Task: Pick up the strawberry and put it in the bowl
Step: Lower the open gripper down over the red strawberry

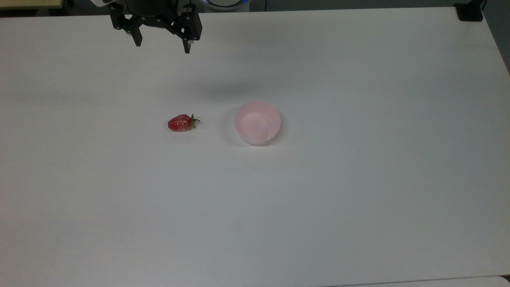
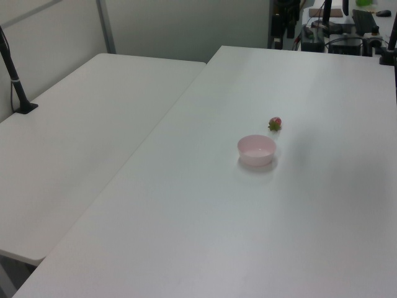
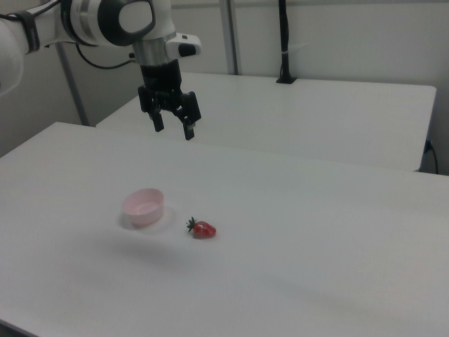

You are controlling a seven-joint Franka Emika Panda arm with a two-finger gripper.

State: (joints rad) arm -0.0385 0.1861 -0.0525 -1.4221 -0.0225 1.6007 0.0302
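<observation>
A glossy red strawberry lies on its side on the white table, its green stem toward the pale pink bowl on the top view's right. The left view shows the strawberry just beyond the bowl; in the right view the strawberry rests right of the bowl. The bowl holds nothing. My black gripper hangs open with nothing between its fingers near the table's far edge, well above and away from the strawberry; the right view shows the gripper high over the table.
The white table stretches wide on all sides of the two things. A second white table adjoins it on the left view's left. A black pole stands there, and desk clutter lies beyond the far edge.
</observation>
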